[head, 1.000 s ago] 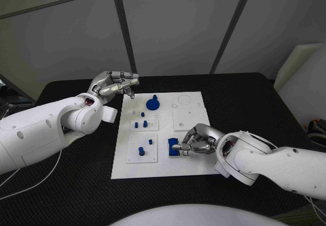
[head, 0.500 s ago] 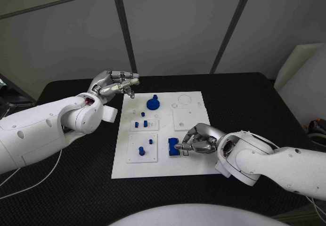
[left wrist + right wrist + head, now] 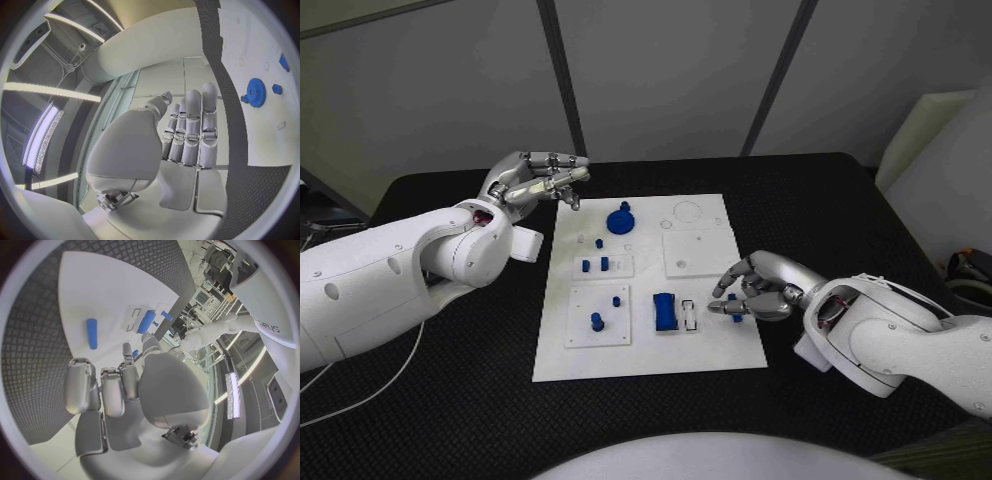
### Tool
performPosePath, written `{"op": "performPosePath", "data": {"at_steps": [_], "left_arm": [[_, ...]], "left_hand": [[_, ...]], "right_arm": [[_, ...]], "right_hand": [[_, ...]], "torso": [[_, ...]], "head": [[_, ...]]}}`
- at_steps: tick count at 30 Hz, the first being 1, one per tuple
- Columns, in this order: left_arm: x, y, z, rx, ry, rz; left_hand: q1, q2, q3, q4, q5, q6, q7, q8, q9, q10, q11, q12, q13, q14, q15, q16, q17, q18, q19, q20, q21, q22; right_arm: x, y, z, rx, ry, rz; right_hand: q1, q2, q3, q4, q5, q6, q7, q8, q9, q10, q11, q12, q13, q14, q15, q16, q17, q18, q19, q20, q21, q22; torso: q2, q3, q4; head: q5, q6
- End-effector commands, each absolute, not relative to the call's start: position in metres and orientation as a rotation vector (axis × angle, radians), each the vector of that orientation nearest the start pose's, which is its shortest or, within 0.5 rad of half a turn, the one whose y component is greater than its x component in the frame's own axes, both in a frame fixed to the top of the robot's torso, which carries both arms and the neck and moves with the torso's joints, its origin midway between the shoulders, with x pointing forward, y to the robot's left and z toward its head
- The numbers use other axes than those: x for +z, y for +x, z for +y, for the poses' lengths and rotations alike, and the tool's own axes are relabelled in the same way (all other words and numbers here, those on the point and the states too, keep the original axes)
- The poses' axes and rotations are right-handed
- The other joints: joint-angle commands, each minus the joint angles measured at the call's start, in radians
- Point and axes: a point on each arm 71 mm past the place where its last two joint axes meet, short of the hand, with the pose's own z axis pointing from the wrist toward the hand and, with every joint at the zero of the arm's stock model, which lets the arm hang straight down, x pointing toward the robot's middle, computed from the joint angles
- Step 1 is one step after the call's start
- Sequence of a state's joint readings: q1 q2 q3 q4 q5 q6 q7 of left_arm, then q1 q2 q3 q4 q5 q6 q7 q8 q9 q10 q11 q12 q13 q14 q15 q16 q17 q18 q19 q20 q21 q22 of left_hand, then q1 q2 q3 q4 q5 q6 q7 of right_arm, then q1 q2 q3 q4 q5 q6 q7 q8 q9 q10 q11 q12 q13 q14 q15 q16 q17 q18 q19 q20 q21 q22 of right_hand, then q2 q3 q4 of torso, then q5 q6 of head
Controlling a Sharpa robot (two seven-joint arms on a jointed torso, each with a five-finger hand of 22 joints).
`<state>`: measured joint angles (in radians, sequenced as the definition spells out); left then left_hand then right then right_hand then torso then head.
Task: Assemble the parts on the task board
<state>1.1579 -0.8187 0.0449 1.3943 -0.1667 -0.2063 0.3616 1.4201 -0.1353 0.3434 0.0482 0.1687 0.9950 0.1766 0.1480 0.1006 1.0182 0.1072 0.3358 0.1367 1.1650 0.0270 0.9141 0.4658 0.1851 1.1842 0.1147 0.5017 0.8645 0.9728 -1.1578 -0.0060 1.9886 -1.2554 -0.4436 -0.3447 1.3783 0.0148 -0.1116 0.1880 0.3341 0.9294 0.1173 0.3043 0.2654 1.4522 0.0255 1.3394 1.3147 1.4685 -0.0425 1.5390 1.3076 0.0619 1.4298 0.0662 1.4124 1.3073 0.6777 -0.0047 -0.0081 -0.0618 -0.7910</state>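
Two hands: right hand (image 3: 759, 292) empty, over one small blue part (image 3: 733, 300) at board's (image 3: 718, 355) 4 o'clock — left hand (image 3: 538, 180) fingers curled, empty, at 10. Seven other blue parts on board.

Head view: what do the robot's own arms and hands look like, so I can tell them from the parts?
Both arms are bulky, glossy white shells with rounded joint housings. The left hand and right hand are silver metal, many-fingered, with segmented fingers. A red detail shows at each wrist joint, and a thin pale cable trails from the left arm onto the black table.
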Motion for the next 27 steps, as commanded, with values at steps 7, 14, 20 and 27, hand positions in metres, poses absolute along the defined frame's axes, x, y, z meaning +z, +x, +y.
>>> {"op": "performPosePath", "data": {"at_steps": [7, 14, 20, 27], "left_arm": [[-0.174, 0.511, 0.227, -1.55, -0.965, 1.439], [-0.174, 0.511, 0.226, -1.553, -0.964, 1.441], [-0.174, 0.511, 0.226, -1.554, -0.963, 1.442], [-0.174, 0.511, 0.227, -1.554, -0.964, 1.442]], "left_hand": [[-0.002, 0.01, -0.006, 0.0, -0.004, -0.009, -0.001, 0.004, -0.001, -0.006, 0.001, 0.004, 0.001, -0.009, -0.002, 0.007, -0.002, -0.003, 0.0, 0.005, -0.003, -0.001], [-0.002, 0.01, -0.006, 0.0, -0.004, -0.009, -0.001, 0.004, -0.001, -0.006, 0.001, 0.004, 0.001, -0.009, -0.002, 0.007, -0.002, -0.003, 0.0, 0.005, -0.003, -0.001], [-0.002, 0.01, -0.006, 0.0, -0.004, -0.009, -0.001, 0.004, -0.001, -0.006, 0.001, 0.004, 0.001, -0.009, -0.002, 0.007, -0.002, -0.003, 0.0, 0.005, -0.003, -0.001], [-0.002, 0.01, -0.006, 0.0, -0.004, -0.009, -0.001, 0.004, -0.001, -0.006, 0.001, 0.004, 0.001, -0.009, -0.002, 0.007, -0.002, -0.003, 0.0, 0.005, -0.003, -0.001]], "right_arm": [[-0.221, 0.357, -0.249, 0.526, 0.146, 1.895], [-0.225, 0.36, -0.253, 0.413, 0.106, 1.908], [-0.228, 0.363, -0.25, 0.386, 0.091, 1.91], [-0.231, 0.367, -0.245, 0.369, 0.073, 1.917]], "right_hand": [[0.0, -0.007, -0.01, 0.019, 0.0, 0.066, -0.011, -0.04, -0.015, -0.001, 0.0, -0.011, 0.056, 0.088, 0.002, -0.001, 0.195, -0.01, 0.002, 0.006, 0.005, 0.054], [-0.017, -0.024, -0.027, 0.038, 0.004, 0.089, -0.016, -0.05, -0.014, -0.006, -0.004, -0.025, 0.047, 0.086, -0.002, -0.004, 0.19, -0.009, 0.0, 0.002, 0.003, 0.051], [-0.022, -0.029, -0.032, 0.044, 0.004, 0.092, -0.016, -0.052, -0.014, -0.006, -0.005, -0.026, 0.047, 0.086, -0.002, -0.005, 0.189, -0.009, -0.001, 0.002, 0.001, 0.05], [-0.025, -0.032, -0.035, 0.048, 0.003, 0.094, -0.016, -0.053, -0.013, -0.006, -0.005, -0.027, 0.047, 0.086, -0.002, -0.005, 0.189, -0.008, -0.001, 0.001, 0.001, 0.049]], "torso": [[0.002, 0.0026, 0.0003], [0.001, 0.0004, 0.001], [0.002, 0.0012, 0.0026], [0.001, 0.0004, 0.0023]], "head": [[-0.023, 0.001], [-0.033, -0.001], [-0.032, -0.003], [-0.03, -0.006]]}}
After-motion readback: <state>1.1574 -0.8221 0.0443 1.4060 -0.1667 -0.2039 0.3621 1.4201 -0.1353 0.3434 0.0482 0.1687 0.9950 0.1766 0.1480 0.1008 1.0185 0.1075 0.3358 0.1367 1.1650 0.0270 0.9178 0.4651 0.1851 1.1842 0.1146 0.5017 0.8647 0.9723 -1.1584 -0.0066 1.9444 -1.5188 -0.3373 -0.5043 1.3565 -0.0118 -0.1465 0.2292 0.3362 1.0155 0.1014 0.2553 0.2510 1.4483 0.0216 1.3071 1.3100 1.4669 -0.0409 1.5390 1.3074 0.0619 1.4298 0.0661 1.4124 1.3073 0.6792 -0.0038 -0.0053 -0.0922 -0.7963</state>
